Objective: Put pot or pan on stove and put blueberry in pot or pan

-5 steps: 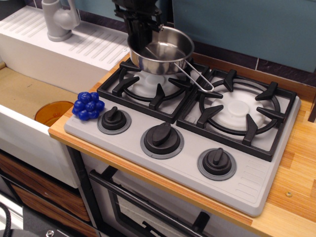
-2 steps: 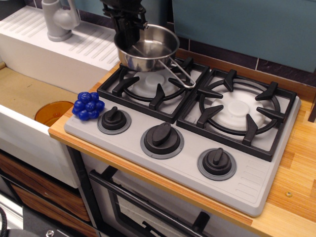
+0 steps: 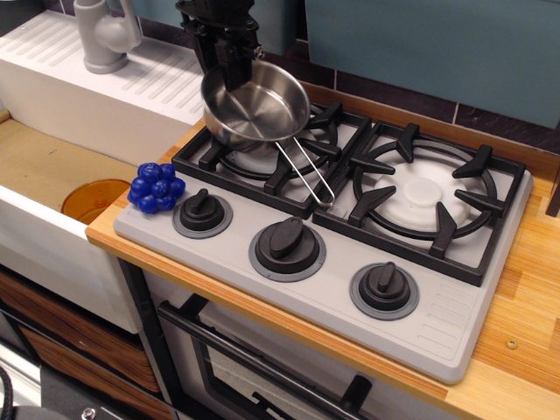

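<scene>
The shiny steel pan [image 3: 254, 109] is tilted toward the camera over the left burner of the grey stove [image 3: 350, 210], its wire handle [image 3: 306, 171] hanging down to the right across the grate. My black gripper [image 3: 234, 63] comes from the top and is shut on the pan's far rim. The pan's lower edge is at or just above the left grate; I cannot tell if it touches. The blueberry [image 3: 157, 187], a cluster of blue balls, lies on the stove's front left corner beside the left knob [image 3: 201, 210], well apart from the gripper.
A white sink unit [image 3: 105, 87] with a grey tap [image 3: 103, 33] stands to the left. An orange round dish [image 3: 92, 199] lies in the basin below the blueberry. The right burner [image 3: 426, 194] holds nothing. Wooden counter [image 3: 525, 289] runs along the right.
My gripper has moved left and slightly down with the pan. The pan has tipped toward the camera and its handle has swung from pointing right to hanging down over the grate.
</scene>
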Controlling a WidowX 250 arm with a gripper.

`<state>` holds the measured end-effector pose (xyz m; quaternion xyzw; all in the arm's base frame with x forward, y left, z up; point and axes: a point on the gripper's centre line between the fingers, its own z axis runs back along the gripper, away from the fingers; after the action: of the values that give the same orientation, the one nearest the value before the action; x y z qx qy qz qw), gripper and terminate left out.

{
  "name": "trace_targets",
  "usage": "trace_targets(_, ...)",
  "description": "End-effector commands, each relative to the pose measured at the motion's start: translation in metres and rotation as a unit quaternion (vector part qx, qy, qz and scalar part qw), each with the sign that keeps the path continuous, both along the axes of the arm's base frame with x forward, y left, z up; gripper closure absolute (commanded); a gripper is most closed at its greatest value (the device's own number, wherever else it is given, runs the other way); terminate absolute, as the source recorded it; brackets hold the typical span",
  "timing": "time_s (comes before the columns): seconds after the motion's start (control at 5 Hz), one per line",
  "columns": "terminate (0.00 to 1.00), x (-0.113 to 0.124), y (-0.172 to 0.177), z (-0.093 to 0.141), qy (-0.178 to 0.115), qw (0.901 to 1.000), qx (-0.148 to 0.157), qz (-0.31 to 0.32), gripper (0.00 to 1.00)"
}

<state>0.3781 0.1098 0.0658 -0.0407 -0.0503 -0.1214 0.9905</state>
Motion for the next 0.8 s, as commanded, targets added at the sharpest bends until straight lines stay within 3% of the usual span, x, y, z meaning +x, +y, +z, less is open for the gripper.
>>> trace_targets(0.0, 0.0, 0.0, -0.018, 0.036, -0.024, 0.9995, 0.013, 0.013, 0.0)
trace_targets(0.6, 0.0, -0.013, -0.041, 0.083, 0.015, 0.999, 0.024, 0.034, 0.0)
